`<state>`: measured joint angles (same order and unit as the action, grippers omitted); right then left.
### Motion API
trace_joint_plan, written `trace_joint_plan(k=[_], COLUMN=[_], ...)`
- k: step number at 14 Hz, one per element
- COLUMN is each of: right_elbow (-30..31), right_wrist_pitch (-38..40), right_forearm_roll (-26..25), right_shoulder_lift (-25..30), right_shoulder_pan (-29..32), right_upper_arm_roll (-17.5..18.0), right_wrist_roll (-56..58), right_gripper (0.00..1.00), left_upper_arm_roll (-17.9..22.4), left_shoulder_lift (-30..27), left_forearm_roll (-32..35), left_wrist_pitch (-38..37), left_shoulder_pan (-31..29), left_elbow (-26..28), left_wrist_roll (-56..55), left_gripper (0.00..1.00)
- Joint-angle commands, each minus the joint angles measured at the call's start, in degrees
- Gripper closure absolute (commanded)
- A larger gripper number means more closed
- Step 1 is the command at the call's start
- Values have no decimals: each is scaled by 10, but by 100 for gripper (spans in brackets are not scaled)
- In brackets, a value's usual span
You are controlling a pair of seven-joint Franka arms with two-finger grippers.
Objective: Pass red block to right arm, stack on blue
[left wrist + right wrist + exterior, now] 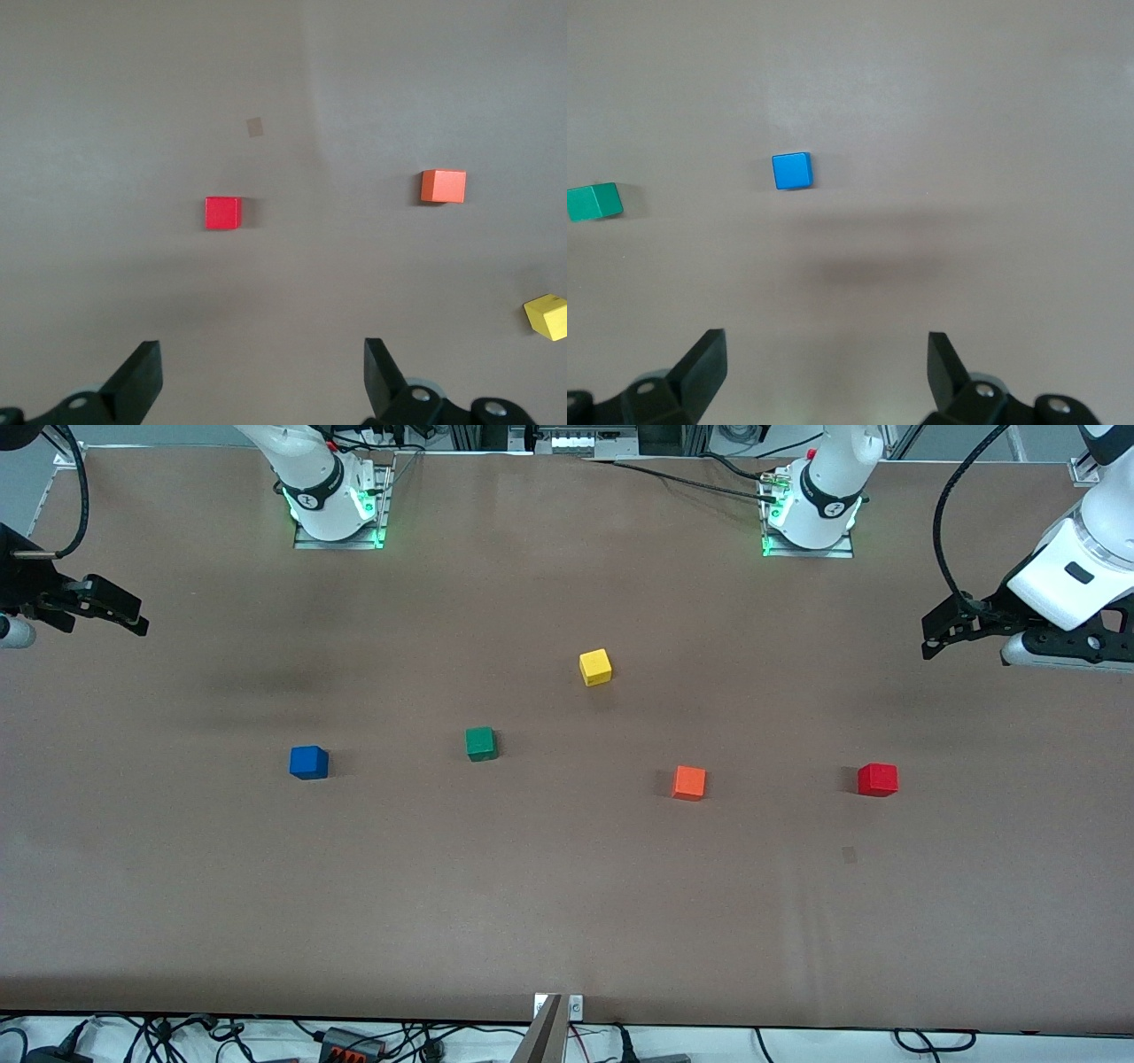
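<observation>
Five coloured cubes sat well apart on the brown table [567,921] as both arms hung raised at its ends, neither holding anything. The left gripper [952,624], its fingers spread wide and empty, hovered over the table at the left arm's end, with the red block [877,779] below it at roughly seven o'clock in the front view; the wrist camera looked straight down on that block, which suggested the arm was poised for the first pick. The right gripper [111,607], jaws likewise spread and empty, waited over the right arm's end, its own camera framing the blue cube [308,763], the likely stacking base. Between the two task cubes lay a green cube [480,743], a yellow cube [595,667] and an orange cube [688,782], the orange one sitting at nine o'clock from the red and easily mistaken for it. No containers were on the table; every cube rested directly on its surface, unstacked, so the handover had not yet begun
</observation>
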<state>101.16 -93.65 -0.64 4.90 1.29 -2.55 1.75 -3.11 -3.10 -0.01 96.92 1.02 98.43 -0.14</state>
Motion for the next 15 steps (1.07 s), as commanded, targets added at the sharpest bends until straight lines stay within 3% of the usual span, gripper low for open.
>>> trace_joint_plan(k=[1, 3, 8, 15], right_elbow=[2, 2, 2, 2], right_wrist_pitch=[6, 3, -1, -2], right_forearm_roll=[-7, -8, -8, -7], right_shoulder_lift=[6, 6, 5, -3], right_shoulder_pan=[-1, -2, -2, -3], right_upper_arm_roll=[0, 0, 1, 2], right_wrist_roll=[5, 5, 5, 4], right_gripper=[0, 0, 0, 0], left_upper_arm_roll=[2, 2, 10, 9], left_shoulder_lift=[17, 27, 97, 212], left_forearm_roll=[-6, -11, -3, 28], left_wrist_pitch=[-34, -101, -123, 71], left_shoulder_pan=[5, 8, -3, -40], left_elbow=[-21, -22, -18, 18], left_wrist_roll=[6, 9, 12, 57], left_gripper=[0, 0, 0, 0])
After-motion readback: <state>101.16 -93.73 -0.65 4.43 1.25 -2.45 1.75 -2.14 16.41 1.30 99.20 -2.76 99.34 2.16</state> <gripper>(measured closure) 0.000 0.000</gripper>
